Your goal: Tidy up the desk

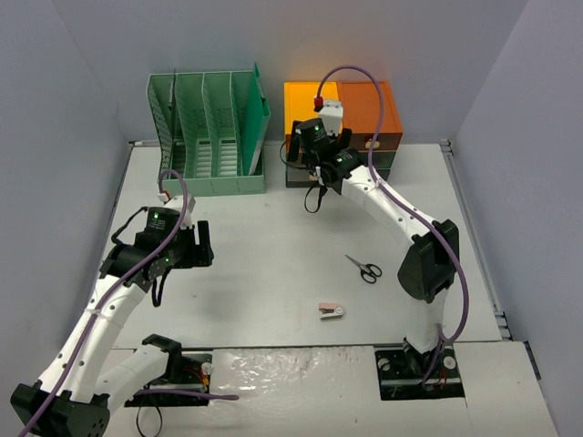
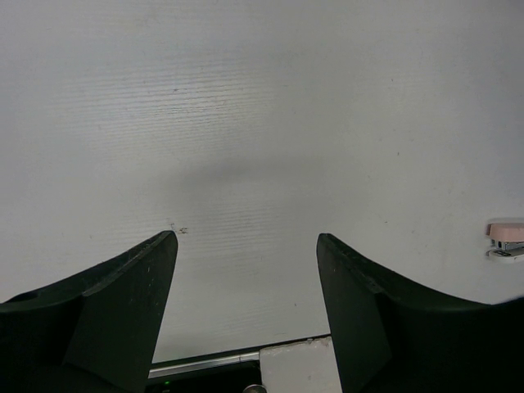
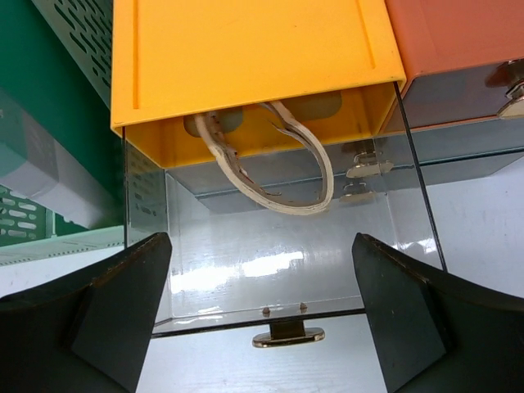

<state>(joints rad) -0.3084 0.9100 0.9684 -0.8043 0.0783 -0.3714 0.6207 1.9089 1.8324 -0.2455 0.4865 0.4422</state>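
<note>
The desk (image 1: 264, 273) is a wide off-white tabletop. My right gripper (image 1: 308, 164) hangs open at the front of the orange-and-grey drawer unit (image 1: 364, 114) at the back. In the right wrist view the right gripper (image 3: 262, 239) has its fingers wide either side of a pulled-out clear drawer (image 3: 278, 270), gripping nothing. The drawer's metal handle (image 3: 287, 336) lies between the fingers. A cream loop-shaped thing (image 3: 315, 192) lies inside it, partly under the orange drawer (image 3: 246, 57). My left gripper (image 1: 207, 246) hovers open and empty over bare desk (image 2: 246, 123).
Black scissors (image 1: 364, 269) and a small pink-and-white stapler-like thing (image 1: 332, 311) lie on the desk right of centre; the pink thing (image 2: 506, 239) also shows at the left wrist view's right edge. A mint-green slotted file rack (image 1: 209, 132) stands at the back left.
</note>
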